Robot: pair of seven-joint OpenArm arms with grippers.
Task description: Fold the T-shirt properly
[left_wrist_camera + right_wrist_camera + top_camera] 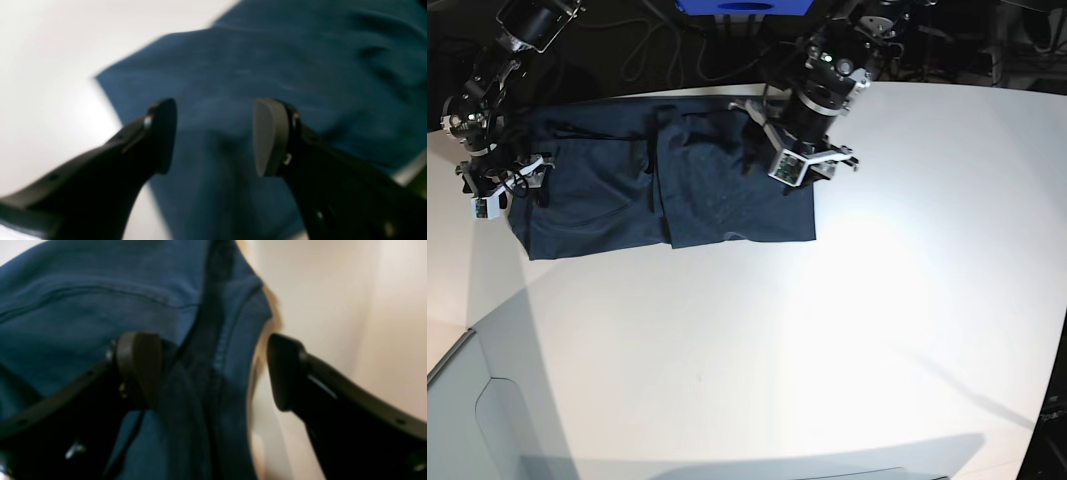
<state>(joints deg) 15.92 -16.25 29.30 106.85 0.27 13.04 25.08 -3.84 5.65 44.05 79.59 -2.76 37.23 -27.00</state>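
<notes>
T-shirt (657,190) lies partly folded; left gripper (213,136) and right gripper (213,373) gape empty, so loose layers might slip unfolded.

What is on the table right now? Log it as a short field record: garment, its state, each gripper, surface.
garment: dark navy T-shirt
state: lying flat on the table, one side panel folded over the middle, edges uneven
left gripper: open, above the shirt, holding nothing
right gripper: open, over the shirt's edge, holding nothing
surface: white table
fold: not finished
</notes>
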